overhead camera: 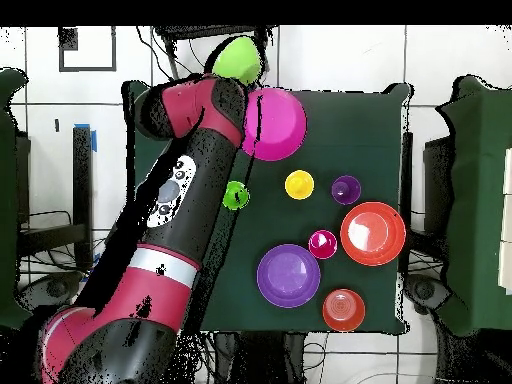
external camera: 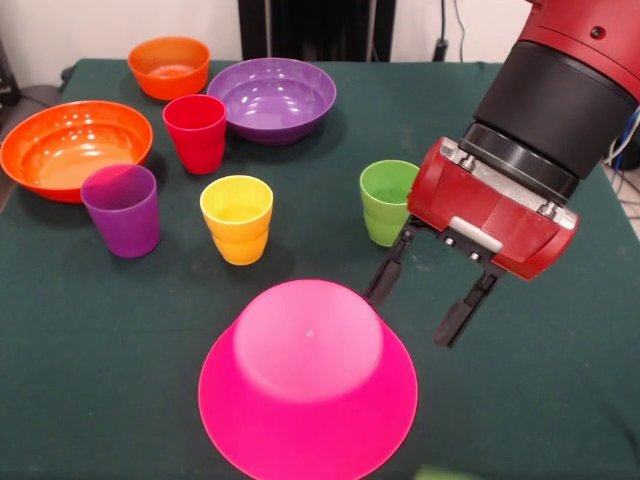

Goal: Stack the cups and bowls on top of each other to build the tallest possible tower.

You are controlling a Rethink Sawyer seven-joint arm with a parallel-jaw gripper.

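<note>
No readable text anywhere. My glossy plastic cups and bowls are blank, my red and black arm housing shows no legible marking, and the dark green table cloth is plain.

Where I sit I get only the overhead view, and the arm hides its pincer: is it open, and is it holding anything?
Observer: Open and empty. The pincer hangs beside the pink bowl, not gripping it.
Operator: Is that bowl rim-down?
Observer: Yes, it sits upturned, base up, with nothing stacked on it.
Operator: And the green cup under the arm?
Observer: The green cup stands upright, mouth up, just behind the pincer.
</note>
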